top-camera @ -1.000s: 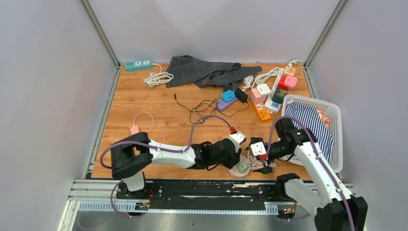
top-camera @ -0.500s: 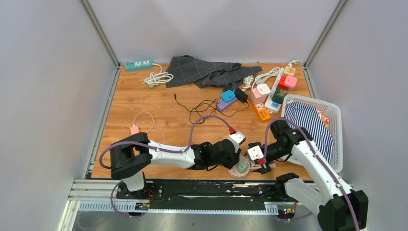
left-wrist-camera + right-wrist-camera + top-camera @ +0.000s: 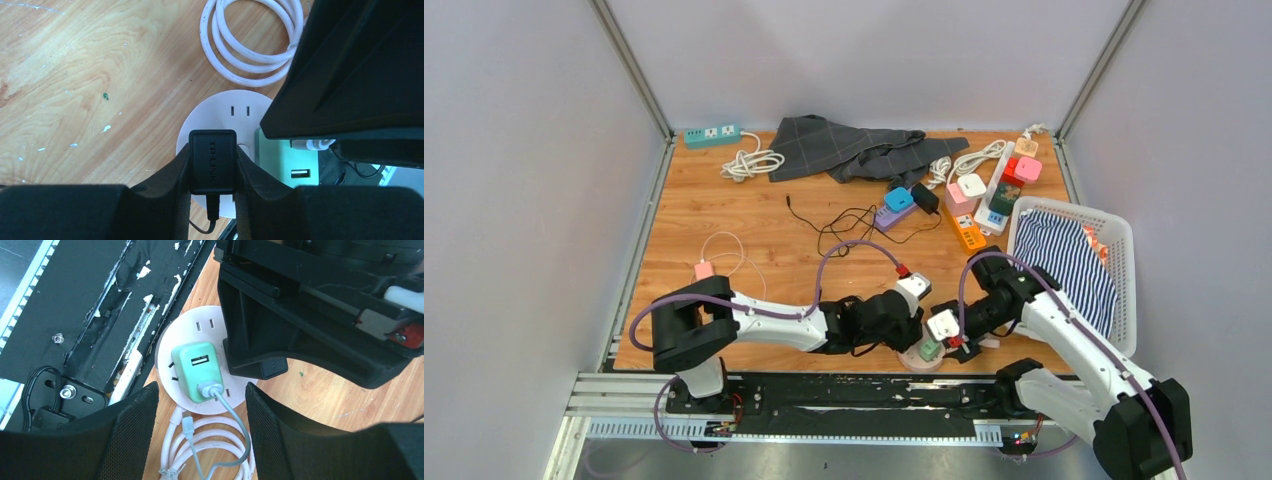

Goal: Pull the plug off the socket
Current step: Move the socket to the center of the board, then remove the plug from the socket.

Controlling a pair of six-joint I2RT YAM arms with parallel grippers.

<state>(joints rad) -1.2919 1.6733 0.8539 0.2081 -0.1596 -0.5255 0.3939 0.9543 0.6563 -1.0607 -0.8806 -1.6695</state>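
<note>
left tool [image 3: 212,167]: clamped on black plug [image 3: 212,157] | right tool [image 3: 200,392]: wide, over green plug [image 3: 194,367]

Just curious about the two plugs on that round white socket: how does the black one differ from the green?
The black plug is pinched in the left claw; the green plug stands free between the right claw's open fingers. Black plug trails a black cord, green plug a grey cable. Both sit on the round socket.
</note>
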